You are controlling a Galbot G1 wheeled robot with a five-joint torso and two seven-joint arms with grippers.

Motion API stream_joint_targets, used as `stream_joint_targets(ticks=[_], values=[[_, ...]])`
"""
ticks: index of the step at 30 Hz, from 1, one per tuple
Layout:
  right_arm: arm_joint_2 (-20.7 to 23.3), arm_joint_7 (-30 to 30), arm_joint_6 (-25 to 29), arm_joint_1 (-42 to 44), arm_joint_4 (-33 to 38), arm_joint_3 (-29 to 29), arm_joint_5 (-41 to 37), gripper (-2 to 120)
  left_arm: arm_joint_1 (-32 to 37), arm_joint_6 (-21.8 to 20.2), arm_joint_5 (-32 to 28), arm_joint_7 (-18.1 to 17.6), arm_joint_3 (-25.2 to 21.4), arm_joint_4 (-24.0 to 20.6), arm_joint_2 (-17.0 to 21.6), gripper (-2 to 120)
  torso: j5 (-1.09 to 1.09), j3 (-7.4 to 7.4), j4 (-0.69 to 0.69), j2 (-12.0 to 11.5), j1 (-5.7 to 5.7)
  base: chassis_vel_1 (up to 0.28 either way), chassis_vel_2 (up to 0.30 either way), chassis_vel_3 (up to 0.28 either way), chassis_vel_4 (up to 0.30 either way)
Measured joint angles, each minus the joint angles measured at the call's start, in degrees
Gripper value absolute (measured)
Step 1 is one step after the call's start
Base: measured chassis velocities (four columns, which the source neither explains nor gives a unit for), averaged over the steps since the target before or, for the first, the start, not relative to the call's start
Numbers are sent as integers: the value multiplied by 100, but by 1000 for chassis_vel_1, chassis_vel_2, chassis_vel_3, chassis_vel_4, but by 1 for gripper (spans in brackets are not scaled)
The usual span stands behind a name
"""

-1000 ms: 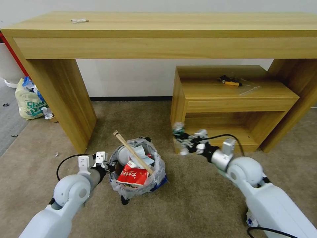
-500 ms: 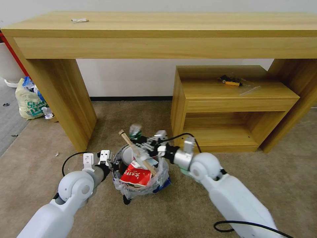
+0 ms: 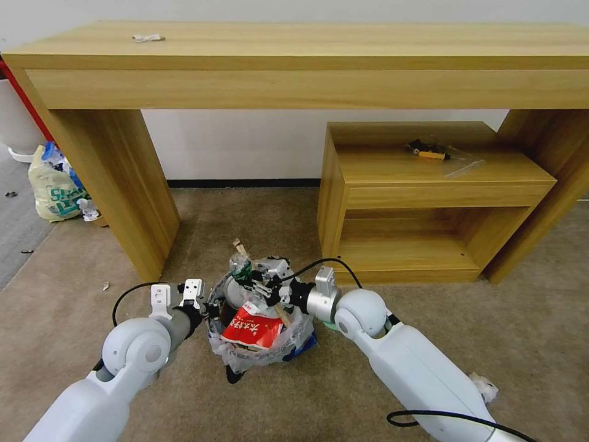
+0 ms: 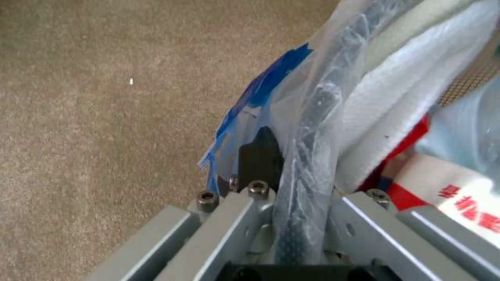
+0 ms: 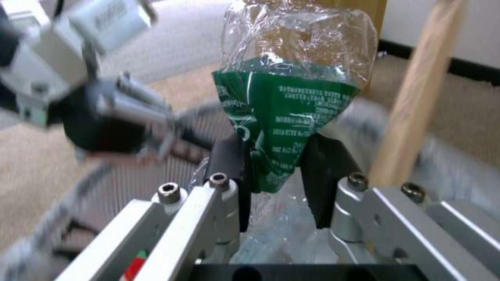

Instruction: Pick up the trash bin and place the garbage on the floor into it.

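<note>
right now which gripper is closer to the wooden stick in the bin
Right. The right gripper, shut on a crumpled clear-and-green plastic wrapper, is beside the wooden stick above the trash bin. The left gripper clamps the bin's rim on the left side.

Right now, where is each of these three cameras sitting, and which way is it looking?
Head view: on the robot's head, facing forward and down at the trash bin; both arms show.
Left wrist view: on the left arm, looking along the left gripper, clamped on the bin's rim.
Right wrist view: on the right arm, looking along the right gripper, which pinches a crumpled plastic wrapper.
Shared: the bin.
</note>
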State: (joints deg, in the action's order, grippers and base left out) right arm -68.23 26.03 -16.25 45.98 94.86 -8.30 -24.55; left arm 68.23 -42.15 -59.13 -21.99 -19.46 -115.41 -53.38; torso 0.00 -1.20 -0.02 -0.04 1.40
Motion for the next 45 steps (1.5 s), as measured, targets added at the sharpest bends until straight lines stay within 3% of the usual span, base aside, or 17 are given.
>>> stream_joint_targets(ticks=[12,33,45], values=[[96,-69,-46,128,20,-88,207,22,2,-1,-8,-36,0,-24,-19,0,0,0,1,0,0,0,0,0,0],[362,-490,-136,275,686,33,-43,98,63,4,25,-40,-30,-34,-54,0,0,0,1,0,0,0,0,0,0],[397,-690,-195,301,996,122,-202,100,107,4,82,-41,-57,-3,-88,0,0,0,1,0,0,0,0,0,0]])
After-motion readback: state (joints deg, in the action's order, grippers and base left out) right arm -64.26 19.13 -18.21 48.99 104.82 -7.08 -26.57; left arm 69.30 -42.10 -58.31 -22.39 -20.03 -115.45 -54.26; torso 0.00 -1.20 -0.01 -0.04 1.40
